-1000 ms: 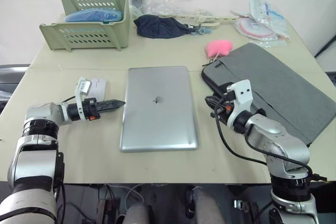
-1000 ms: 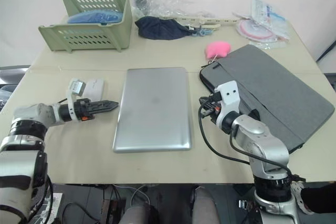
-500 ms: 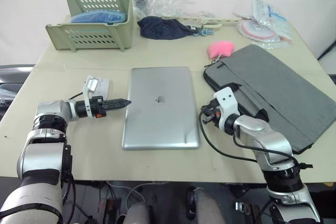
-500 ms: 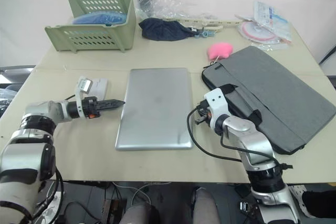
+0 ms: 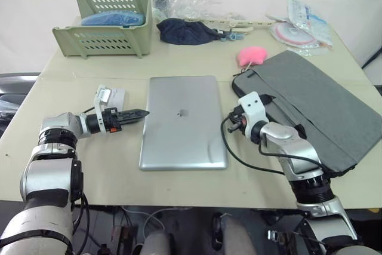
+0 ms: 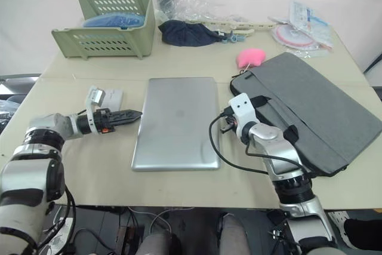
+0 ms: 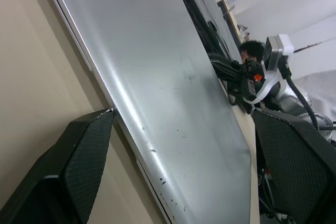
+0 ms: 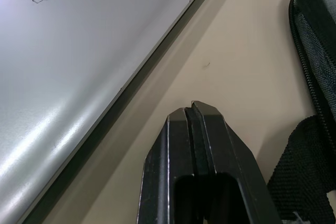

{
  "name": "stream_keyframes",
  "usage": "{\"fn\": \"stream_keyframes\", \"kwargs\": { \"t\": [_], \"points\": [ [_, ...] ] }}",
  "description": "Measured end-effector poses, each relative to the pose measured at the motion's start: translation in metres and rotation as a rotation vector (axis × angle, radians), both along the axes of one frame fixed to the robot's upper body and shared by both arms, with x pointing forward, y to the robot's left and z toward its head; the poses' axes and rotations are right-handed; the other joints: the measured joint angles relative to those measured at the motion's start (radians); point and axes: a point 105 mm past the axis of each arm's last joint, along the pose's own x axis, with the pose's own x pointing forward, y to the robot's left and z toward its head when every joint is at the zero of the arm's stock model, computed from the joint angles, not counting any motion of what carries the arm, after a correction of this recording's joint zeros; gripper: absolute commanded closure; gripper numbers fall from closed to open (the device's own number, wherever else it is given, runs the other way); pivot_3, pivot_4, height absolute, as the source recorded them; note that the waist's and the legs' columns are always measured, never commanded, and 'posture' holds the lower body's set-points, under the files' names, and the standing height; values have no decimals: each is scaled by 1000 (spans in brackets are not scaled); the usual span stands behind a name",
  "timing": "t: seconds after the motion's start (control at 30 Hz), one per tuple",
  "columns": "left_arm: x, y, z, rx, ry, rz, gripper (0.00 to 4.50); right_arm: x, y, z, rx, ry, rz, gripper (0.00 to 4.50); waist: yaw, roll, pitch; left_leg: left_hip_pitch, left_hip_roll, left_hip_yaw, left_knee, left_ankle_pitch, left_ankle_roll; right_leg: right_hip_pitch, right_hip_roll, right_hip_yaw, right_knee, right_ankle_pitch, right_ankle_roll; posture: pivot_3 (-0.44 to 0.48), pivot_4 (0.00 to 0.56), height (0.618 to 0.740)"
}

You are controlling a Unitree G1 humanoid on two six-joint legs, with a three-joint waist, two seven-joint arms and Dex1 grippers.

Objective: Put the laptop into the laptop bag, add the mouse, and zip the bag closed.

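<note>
table (image 5: 179, 64) | laptop bag (image 5: 316, 103) lying flat at right, nothing visibly inside | laptop (image 5: 182, 120) centre, lid shut | green basket (image 5: 113, 34) holding blue item (image 5: 113, 17) | left gripper (image 7: 184, 177) spread wide at laptop's edge | right gripper (image 8: 195, 109) clenched, empty, between laptop and bag

No readable text, labels or numbers anywhere. Only sign: a small dark logo at the centre of the laptop (image 5: 182, 121) lid, shape too small to make out. Packets behind the laptop bag (image 5: 310, 108) show print, illegible.
</note>
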Motion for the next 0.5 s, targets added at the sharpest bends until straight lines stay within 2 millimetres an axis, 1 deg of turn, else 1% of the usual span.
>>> {"fn": "stream_keyframes", "kwargs": {
  "t": [0.13, 0.27, 0.5],
  "points": [
    [1, 1, -1, 16, 11, 11, 0, 0, 1, 1, 6, -2, 12, 4427, -3, 0, 0, 0, 0, 0, 0, 0, 0, 0, 0, 0, 1, 0, 0, 0, 150, 740],
    [3, -1, -2, 69, 24, 4, 0, 0, 2, 2, 34, 8, 11, 4427, -6, 3, -2, 1, 0, 0, 1, 0, 0, 1, -1, 1, 2, 0, 0, 0, 150, 740],
    [11, -9, 4, 199, 31, -20, 0, 0, 6, 1, 46, 18, 24, 4427, -5, 4, -3, 1, 0, 0, 2, 0, 0, 1, -1, 1, 2, 0, 0, 0, 150, 740]
  ]
}}
